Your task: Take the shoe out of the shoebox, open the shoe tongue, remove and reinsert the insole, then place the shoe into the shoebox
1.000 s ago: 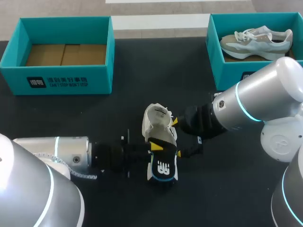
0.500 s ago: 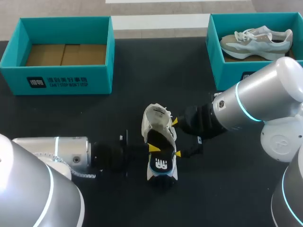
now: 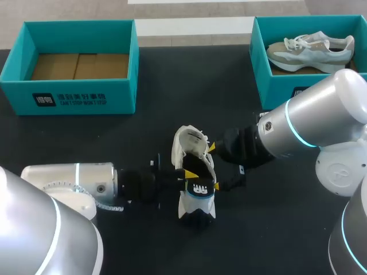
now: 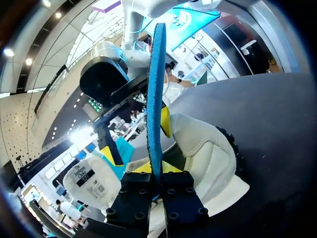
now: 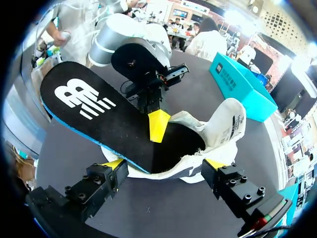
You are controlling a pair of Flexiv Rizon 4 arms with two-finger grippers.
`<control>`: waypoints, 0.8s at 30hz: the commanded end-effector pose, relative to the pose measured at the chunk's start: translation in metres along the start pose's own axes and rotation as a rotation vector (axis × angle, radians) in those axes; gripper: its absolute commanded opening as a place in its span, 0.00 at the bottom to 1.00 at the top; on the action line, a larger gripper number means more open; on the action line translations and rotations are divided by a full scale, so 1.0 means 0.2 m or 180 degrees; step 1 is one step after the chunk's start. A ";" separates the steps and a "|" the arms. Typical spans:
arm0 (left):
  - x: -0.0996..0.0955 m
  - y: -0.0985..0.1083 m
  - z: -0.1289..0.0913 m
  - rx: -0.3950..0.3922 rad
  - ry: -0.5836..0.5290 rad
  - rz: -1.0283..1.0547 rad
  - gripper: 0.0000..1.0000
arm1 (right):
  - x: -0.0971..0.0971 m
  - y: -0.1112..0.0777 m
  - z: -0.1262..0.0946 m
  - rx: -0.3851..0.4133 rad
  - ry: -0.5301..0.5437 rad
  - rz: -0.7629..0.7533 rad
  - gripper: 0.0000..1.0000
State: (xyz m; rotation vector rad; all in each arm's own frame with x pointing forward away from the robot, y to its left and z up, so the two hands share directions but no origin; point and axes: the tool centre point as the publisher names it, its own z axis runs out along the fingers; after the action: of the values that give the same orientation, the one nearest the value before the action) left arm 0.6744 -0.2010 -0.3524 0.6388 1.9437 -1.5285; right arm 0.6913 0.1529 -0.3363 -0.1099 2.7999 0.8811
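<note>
Lying on the black table (image 3: 143, 137) between the two arms, the white shoe (image 3: 191, 144) is resting near the table's middle. The right gripper (image 5: 164, 163) is clamping the shoe from both sides. The left gripper (image 4: 156, 168) is pinching the black insole (image 5: 99, 111), which is sticking partway out of the shoe's opening. The teal shoebox (image 3: 77, 94) is standing well apart, at the far left.
</note>
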 end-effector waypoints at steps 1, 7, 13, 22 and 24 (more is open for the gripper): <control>0.01 -0.04 -0.03 -0.0019 -0.0051 0.0016 0.44 | 0.01 0.00 0.00 0.0002 -0.0012 0.0002 1.00; -0.03 -0.14 -0.09 0.0006 -0.0122 0.0098 0.44 | 0.01 0.00 0.00 0.0002 -0.0012 0.0002 1.00; -0.04 -0.21 -0.11 0.0042 -0.0127 0.0165 0.42 | 0.01 0.00 0.00 0.0002 -0.0012 0.0002 1.00; 0.02 -0.17 -0.06 0.0088 -0.0056 0.0121 0.00 | 0.01 0.00 0.00 0.0002 -0.0012 0.0002 1.00; 0.03 -0.14 -0.06 0.0063 -0.0023 0.0104 0.00 | 0.01 0.00 0.00 0.0002 -0.0012 0.0002 1.00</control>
State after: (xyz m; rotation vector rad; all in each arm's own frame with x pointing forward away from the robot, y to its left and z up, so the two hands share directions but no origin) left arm 0.6447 -0.1917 -0.3274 0.6624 1.8986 -1.5291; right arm 0.6913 0.1529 -0.3363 -0.1099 2.7999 0.8811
